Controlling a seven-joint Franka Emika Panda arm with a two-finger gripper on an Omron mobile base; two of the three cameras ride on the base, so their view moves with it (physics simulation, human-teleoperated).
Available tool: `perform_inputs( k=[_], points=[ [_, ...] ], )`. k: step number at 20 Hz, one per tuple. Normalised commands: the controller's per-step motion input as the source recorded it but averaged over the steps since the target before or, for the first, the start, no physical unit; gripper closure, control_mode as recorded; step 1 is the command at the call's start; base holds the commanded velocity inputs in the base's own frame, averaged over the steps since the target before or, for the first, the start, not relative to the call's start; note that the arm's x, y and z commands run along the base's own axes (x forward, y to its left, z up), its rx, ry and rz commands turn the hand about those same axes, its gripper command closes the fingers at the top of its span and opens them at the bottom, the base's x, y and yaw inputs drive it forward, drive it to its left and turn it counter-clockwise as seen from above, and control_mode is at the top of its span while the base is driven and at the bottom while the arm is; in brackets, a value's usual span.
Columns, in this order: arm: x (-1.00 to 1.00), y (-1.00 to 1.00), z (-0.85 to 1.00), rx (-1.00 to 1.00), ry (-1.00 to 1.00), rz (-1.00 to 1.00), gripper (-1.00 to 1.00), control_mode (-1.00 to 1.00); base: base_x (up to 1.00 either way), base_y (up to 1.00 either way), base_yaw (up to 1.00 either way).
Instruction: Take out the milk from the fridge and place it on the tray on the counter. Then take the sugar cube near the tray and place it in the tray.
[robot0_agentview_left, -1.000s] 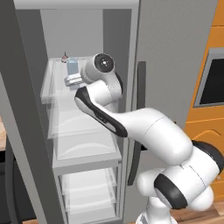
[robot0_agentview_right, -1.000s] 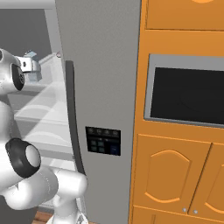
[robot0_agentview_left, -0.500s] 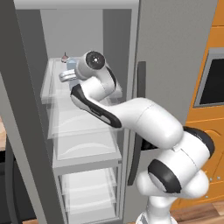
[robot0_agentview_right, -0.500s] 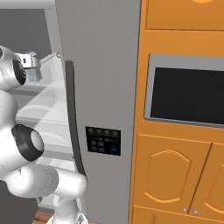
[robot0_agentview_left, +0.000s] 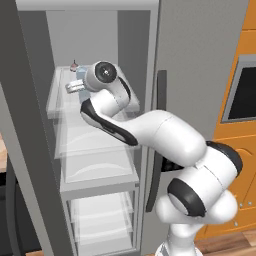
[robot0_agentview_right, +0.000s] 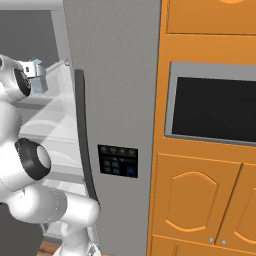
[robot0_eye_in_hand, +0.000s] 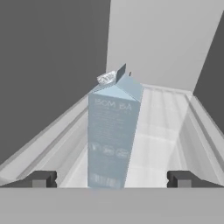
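- The gripper (robot0_eye_in_hand: 111, 179) is nearest: its 2 dark, blocky fingertips (robot0_eye_in_hand: 41, 178) stand wide apart and hold nothing, with the milk (robot0_eye_in_hand: 113, 133) upright just beyond and between them.
- Over the last second the arm has reached deeper onto the fridge (robot0_agentview_left: 200, 60) shelf, the hand moving toward the milk; this looks like the approach finishing, so closing on the carton is probably next.
- The milk is a tall, smooth pale blue-grey carton with flat printed sides and a gabled top.
- It stands on a translucent white shelf (robot0_eye_in_hand: 157, 144), glossy, with low raised edges either side of the milk.
- Behind the milk, a tiny round object (robot0_agentview_left: 74, 64) sits near the plain matte grey back wall.
- The tray and sugar cube steps are not yet begun.
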Motion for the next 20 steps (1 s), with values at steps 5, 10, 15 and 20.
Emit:
perform_inputs(
  k=[5,10,15,20],
  points=[
    [0.29,0.02,0.0,0.0,-0.01,0.0,-1.0,-1.0,0.0,0.0,0.0],
    [0.21,0.01,0.0,0.0,0.0,0.0,-1.0,-1.0,0.0,0.0,0.0],
    [0.08,0.04,0.0,0.0,0.0,0.0,-1.0,-1.0,0.0,0.0,0.0],
    [0.01,0.12,0.0,0.0,0.0,-0.04,-1.0,-1.0,0.0,0.0,0.0]
  ],
)
